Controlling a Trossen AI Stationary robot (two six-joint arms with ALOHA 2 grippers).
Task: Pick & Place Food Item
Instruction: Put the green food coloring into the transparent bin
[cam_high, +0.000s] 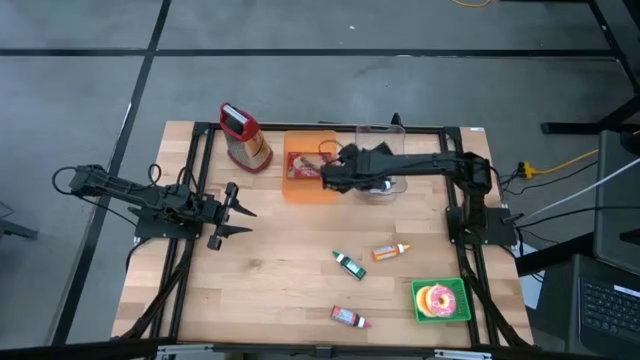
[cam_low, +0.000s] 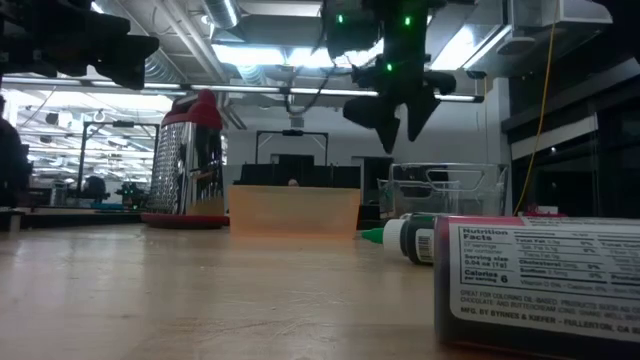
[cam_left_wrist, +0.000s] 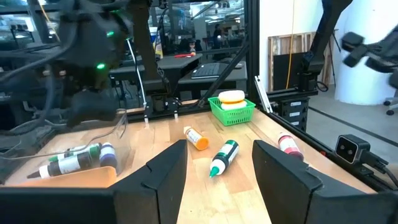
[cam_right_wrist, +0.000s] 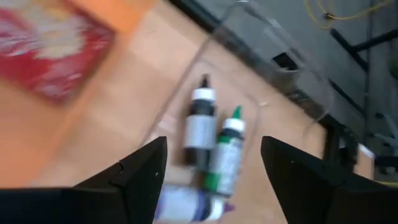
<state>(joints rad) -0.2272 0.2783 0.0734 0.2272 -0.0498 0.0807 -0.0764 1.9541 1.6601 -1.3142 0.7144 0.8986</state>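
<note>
From above, my right gripper (cam_high: 352, 178) hangs spread and empty over the clear bin (cam_high: 385, 160) of bottles; its wrist view shows those bottles (cam_right_wrist: 200, 127) lengthwise between its fingers (cam_right_wrist: 140, 177); my left gripper (cam_high: 240, 212) waits apart, spread.

The nearest tube's (cam_low: 540, 285) label reads "Nutrition Facts", "Calories 6", "Great for coloring".

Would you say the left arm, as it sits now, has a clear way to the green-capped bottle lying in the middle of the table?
Probably yes. The left gripper is open and level, and only bare table lies between it and the green-capped bottle. The right gripper hangs over the clear container, well aside.
</note>
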